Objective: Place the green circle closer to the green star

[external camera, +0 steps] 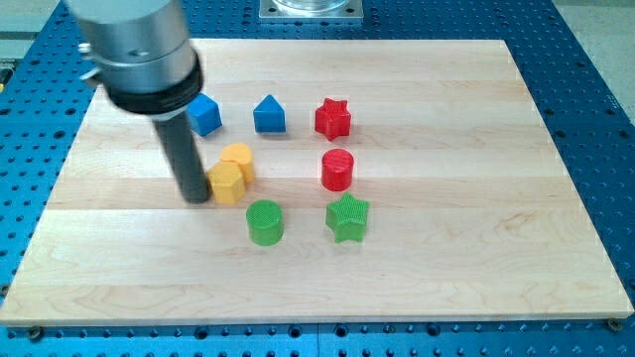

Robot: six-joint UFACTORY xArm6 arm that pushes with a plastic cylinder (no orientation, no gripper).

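Observation:
The green circle (pixel 265 221) stands on the wooden board (pixel 476 228), below the middle. The green star (pixel 348 218) stands to its right, a short gap apart. My tip (pixel 197 198) rests on the board, up and to the left of the green circle, right beside the left side of a yellow hexagon block (pixel 226 183). The rod rises to a large dark and silver cylinder (pixel 139 50) at the view's top left.
A second yellow block (pixel 238 159) touches the first from above. A red cylinder (pixel 337 170) stands above the green star, a red star (pixel 333 118) above that. A blue pentagon-shaped block (pixel 269 115) and a blue block (pixel 204 115) stand near the top.

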